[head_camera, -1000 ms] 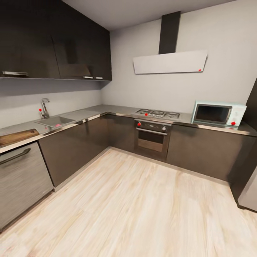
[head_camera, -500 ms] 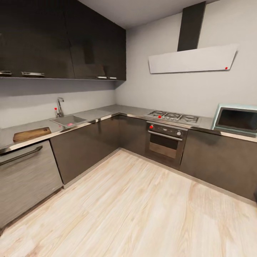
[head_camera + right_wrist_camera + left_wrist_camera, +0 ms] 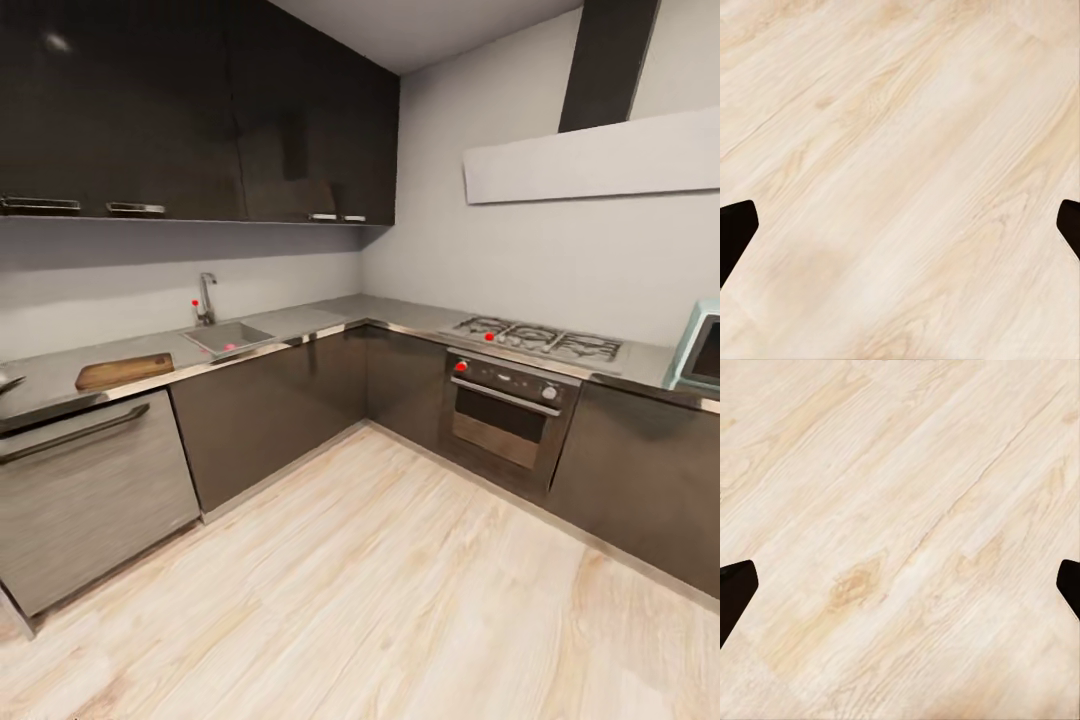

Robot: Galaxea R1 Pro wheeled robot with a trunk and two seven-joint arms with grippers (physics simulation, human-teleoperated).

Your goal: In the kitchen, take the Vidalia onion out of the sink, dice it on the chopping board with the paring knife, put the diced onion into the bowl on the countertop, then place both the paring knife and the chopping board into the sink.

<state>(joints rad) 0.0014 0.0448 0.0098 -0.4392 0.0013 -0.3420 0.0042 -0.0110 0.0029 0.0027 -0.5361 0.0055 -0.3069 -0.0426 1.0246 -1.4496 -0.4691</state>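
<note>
The approach step is in hand. The sink [image 3: 228,337] is seen at 10 o'clock, the onion [image 3: 230,347] in it, the board [image 3: 124,371] beside on the worktop [image 3: 300,322]. Both pincers [image 3: 900,585] [image 3: 900,225] are spread over floor. Driving closer is needed next.

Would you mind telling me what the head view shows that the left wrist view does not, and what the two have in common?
Head view: the countertop with the sink, a pink spot in the basin that is probably the Vidalia onion, the chopping board, the hob and the oven.

Left wrist view: the dark tips of the left gripper at the picture's two edges, jaws spread wide with nothing between them.

Both: the pale wood floor.
</note>
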